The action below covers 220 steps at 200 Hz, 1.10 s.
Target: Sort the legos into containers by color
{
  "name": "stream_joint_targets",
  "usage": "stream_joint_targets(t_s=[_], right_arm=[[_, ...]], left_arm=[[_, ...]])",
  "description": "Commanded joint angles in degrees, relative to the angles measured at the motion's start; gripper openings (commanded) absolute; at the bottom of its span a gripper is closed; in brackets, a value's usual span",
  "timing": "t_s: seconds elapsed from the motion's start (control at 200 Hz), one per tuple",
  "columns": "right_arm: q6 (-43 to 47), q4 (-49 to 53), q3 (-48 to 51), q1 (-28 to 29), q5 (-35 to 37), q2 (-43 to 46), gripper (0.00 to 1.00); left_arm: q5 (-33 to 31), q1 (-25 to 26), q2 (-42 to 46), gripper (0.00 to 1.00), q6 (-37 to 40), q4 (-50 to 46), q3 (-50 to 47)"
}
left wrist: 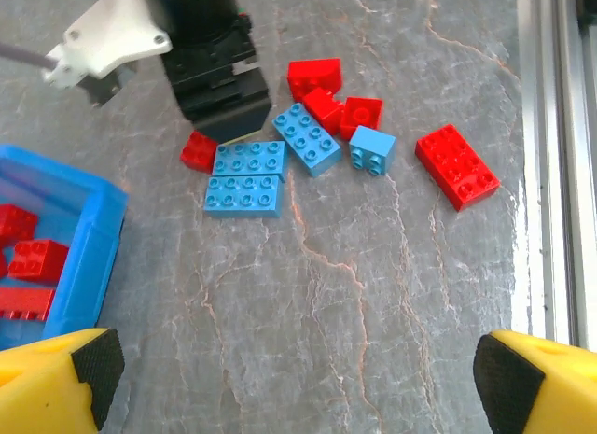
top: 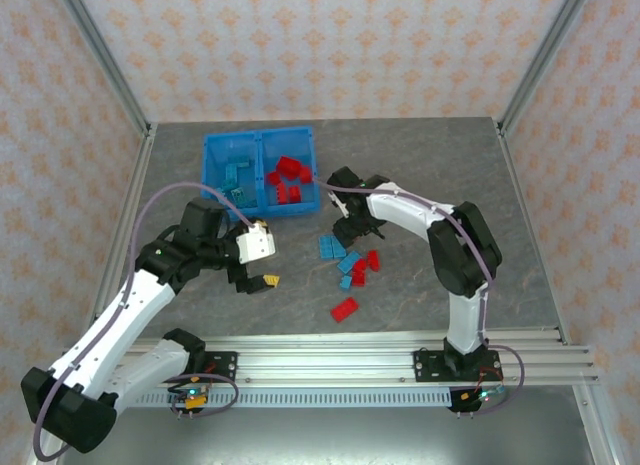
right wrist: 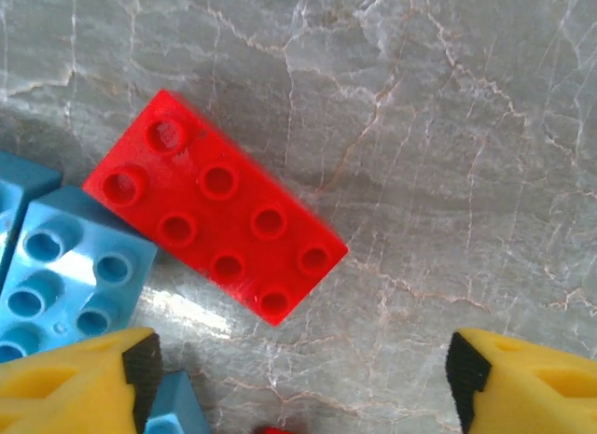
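Observation:
The blue bin (top: 211,179) holds teal legos (top: 236,172) in its left compartment and red legos (top: 287,177) in its right one. Loose legos lie right of it: blue ones (left wrist: 244,195) and red ones (left wrist: 456,165) in a cluster, with a lone red brick (top: 345,308) nearer the front. My left gripper (left wrist: 294,383) is open over bare table, short of the cluster, with nothing between its yellow fingers (left wrist: 56,378). My right gripper (right wrist: 298,383) is low over the cluster's far end and open. A red eight-stud brick (right wrist: 219,219) lies just ahead of its fingers (right wrist: 93,378), beside a blue brick (right wrist: 70,275).
The bin's corner (left wrist: 93,238) is close on the left in the left wrist view, red bricks (left wrist: 37,257) behind its wall. The right arm's black wrist (left wrist: 210,70) hangs over the cluster's far side. A metal rail (top: 350,360) runs along the near edge.

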<state>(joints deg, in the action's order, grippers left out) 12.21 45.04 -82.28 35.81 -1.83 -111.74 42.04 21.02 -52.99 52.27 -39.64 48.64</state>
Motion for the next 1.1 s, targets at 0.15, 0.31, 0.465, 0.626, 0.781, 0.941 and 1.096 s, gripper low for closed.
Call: stream_joint_targets(t_s=[0.15, 0.31, 0.465, 0.626, 0.781, 0.941, 1.096], right_arm=[[1.7, 2.2, -4.2, -0.7, 0.7, -5.8, 0.65], [2.0, 0.6, -4.6, -0.8, -1.8, -7.2, 0.65], [2.3, 0.0, -5.0, -1.0, -6.7, -8.7, 0.59], [1.3, -1.2, -4.9, -2.4, -10.6, -9.8, 0.47], [-0.8, -3.4, -4.3, -3.2, -11.5, -8.1, 0.39], [-3.3, -8.3, -0.8, -3.5, -12.1, -2.2, 0.34], [-6.5, -13.5, 2.9, -3.5, -11.5, 4.9, 0.32]], left_arm=[[5.0, 0.2, 2.9, 1.0, 6.8, 2.9, -4.0], [5.4, 0.2, 2.5, 1.0, 7.6, 3.1, -4.3], [4.8, 0.2, 1.5, 1.0, 8.4, 2.5, -4.1], [5.1, 0.3, 1.5, 1.0, 8.5, 2.7, -4.4], [5.1, 0.3, 1.9, 1.0, 8.8, 3.3, -4.7], [6.7, 0.3, 3.5, 1.0, 11.1, 3.9, -6.0], [6.9, 0.3, 3.8, 1.0, 11.9, 3.9, -6.3]])
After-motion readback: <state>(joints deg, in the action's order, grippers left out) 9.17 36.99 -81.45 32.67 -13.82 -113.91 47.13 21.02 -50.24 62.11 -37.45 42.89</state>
